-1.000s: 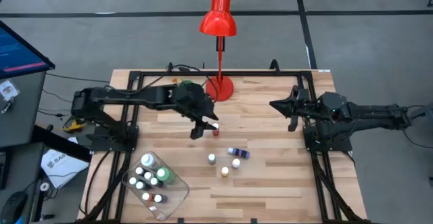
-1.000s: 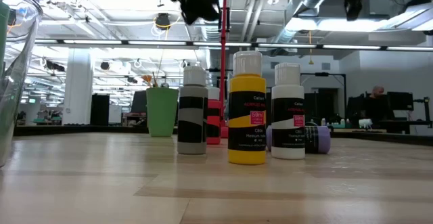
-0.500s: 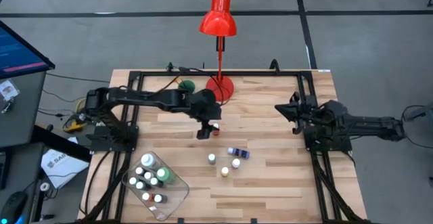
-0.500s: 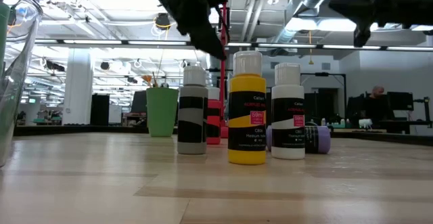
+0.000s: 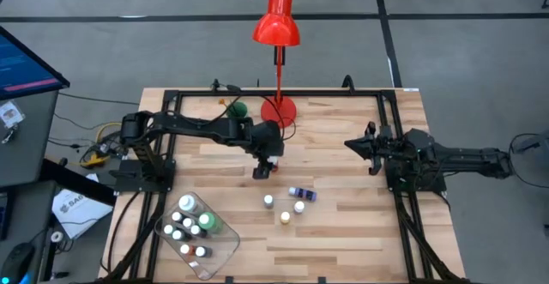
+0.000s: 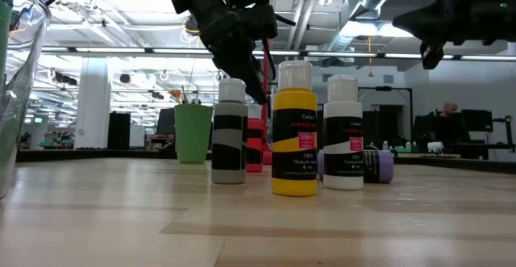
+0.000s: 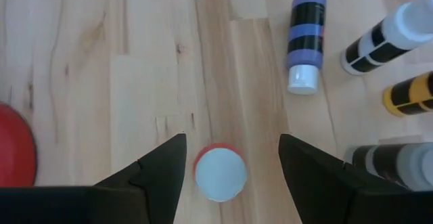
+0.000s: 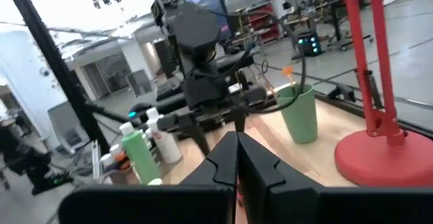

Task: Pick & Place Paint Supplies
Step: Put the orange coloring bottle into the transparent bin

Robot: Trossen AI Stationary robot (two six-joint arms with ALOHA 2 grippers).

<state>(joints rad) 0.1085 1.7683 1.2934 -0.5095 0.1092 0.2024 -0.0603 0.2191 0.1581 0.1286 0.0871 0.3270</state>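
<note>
A small red paint bottle with a white cap (image 7: 220, 172) stands upright on the wooden table (image 5: 343, 232). My left gripper (image 7: 231, 143) hangs open just above it, pointing steeply down, one finger on each side of the cap and apart from it. In the high view this gripper (image 5: 264, 168) is at the table's middle, near the lamp base. My right gripper (image 5: 350, 143) waits shut and level by the table's right side, holding nothing. A purple bottle (image 5: 302, 194) lies on its side, and three more bottles (image 5: 285, 218) stand near it.
A clear tray (image 5: 225, 248) at the near left holds several bottles and a larger green one (image 5: 208, 223). A red desk lamp stands on its base (image 5: 278, 111) at the far edge, beside a green cup (image 5: 239, 109). A black frame (image 5: 171, 112) borders the table.
My left gripper has come down and a little toward the table's right, tipping more steeply, until it stands over the red bottle. My right gripper has sunk lower at the right side. No bottle has moved.
</note>
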